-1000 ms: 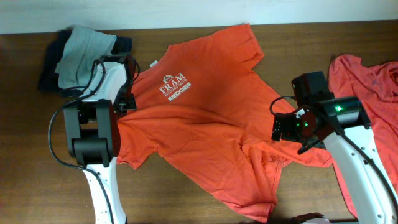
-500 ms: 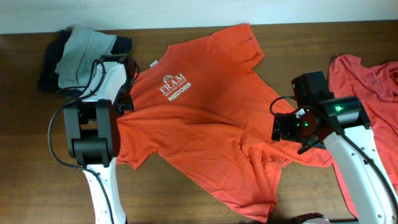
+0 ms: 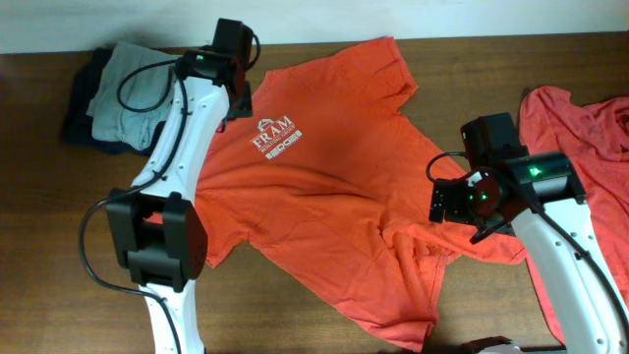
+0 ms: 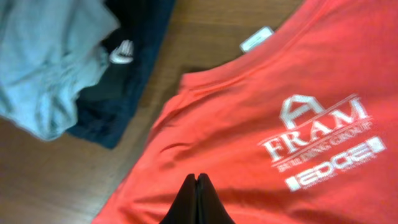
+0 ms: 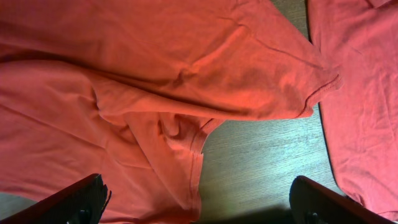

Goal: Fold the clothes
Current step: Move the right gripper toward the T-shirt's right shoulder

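Note:
An orange-red T-shirt (image 3: 324, 187) lies spread face up across the table, its white chest logo (image 3: 274, 137) showing. My left gripper (image 3: 236, 96) hangs over the shoulder beside the collar; in the left wrist view its fingers (image 4: 198, 190) are pressed together with nothing between them, above the shirt (image 4: 249, 155) left of the logo (image 4: 323, 143). My right gripper (image 3: 454, 205) is open over the rumpled right side. In the right wrist view it (image 5: 199, 211) straddles the shirt's folded edge (image 5: 193, 155) and bare wood. A second orange-red shirt (image 3: 580, 128) lies crumpled at the right.
A pile of grey and dark navy garments (image 3: 128, 84) sits at the back left, close to the collar, and shows in the left wrist view (image 4: 56, 68). The second shirt (image 5: 360, 93) lies right of the right gripper, with a strip of bare table (image 5: 261, 168) between.
My left arm has swung from the shirt's left sleeve up toward the collar, still shut. The left sleeve still lies partly beneath the arm. The right arm has not moved.

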